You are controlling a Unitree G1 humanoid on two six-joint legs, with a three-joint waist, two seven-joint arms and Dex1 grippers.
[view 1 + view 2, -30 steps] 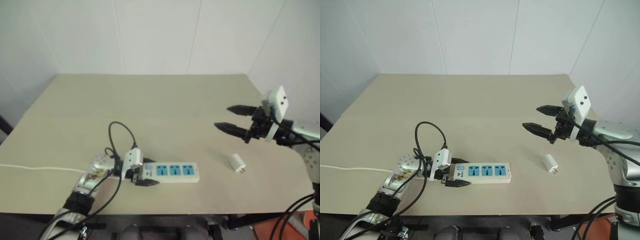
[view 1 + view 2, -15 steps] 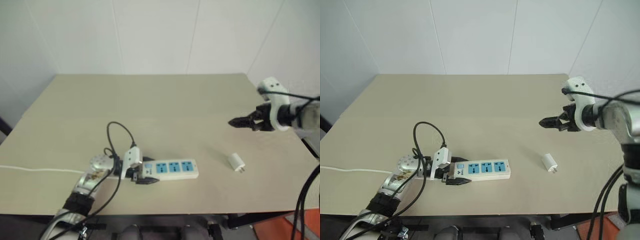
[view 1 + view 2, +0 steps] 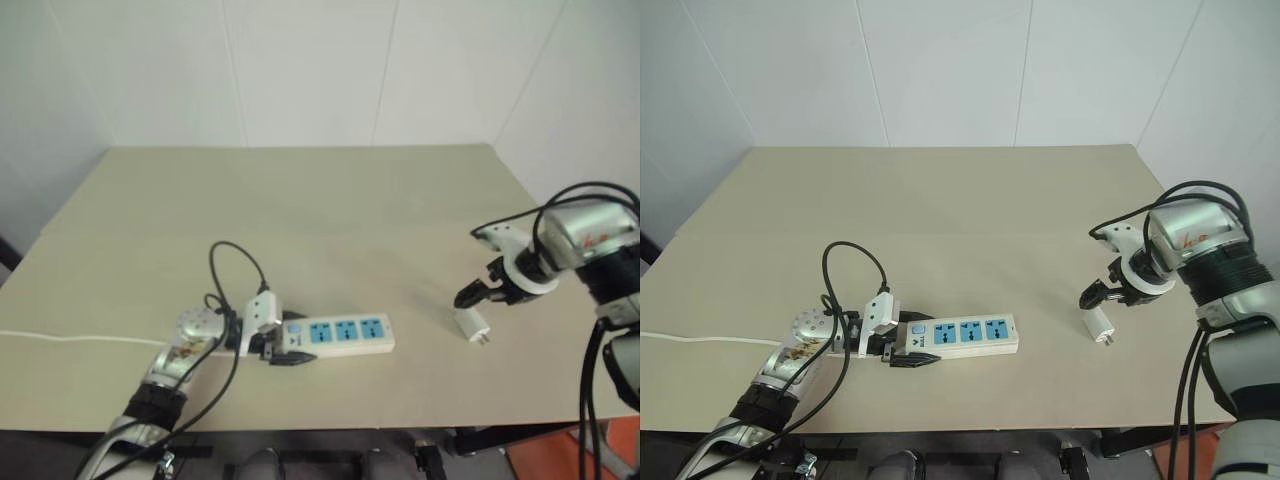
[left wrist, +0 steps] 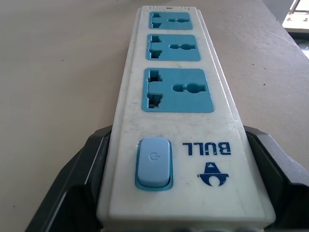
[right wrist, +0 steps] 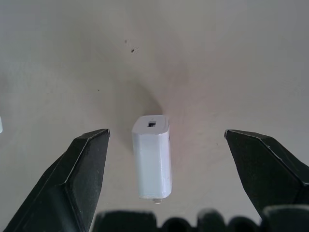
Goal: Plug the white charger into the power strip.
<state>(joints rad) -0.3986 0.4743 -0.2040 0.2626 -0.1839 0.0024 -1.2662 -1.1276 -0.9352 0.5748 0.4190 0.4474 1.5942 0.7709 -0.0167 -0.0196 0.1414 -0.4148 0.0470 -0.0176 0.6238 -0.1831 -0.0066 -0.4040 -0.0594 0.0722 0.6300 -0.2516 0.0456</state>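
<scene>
The power strip point(image 3: 960, 336) lies on the table near its front edge, a long white bar with three blue sockets point(image 4: 176, 92). My left gripper point(image 3: 912, 340) is shut on the strip's switch end, one black finger point(image 4: 79, 188) on each side. The white charger point(image 3: 1099, 324) lies on its side to the strip's right, prongs toward the front edge. My right gripper point(image 3: 1102, 297) hangs just above it, pointing down and open. In the right wrist view the charger point(image 5: 152, 154) lies between the two spread fingers point(image 5: 82, 164), touching neither.
The beige table point(image 3: 940, 200) reaches back to white walls. A thin white cord point(image 3: 700, 338) runs off the strip to the left edge. A black cable loop point(image 3: 855, 265) arches above my left wrist.
My right gripper has swung from pointing level above the table's right side to pointing down, and has dropped over the charger. The left gripper and the strip have stayed put.
</scene>
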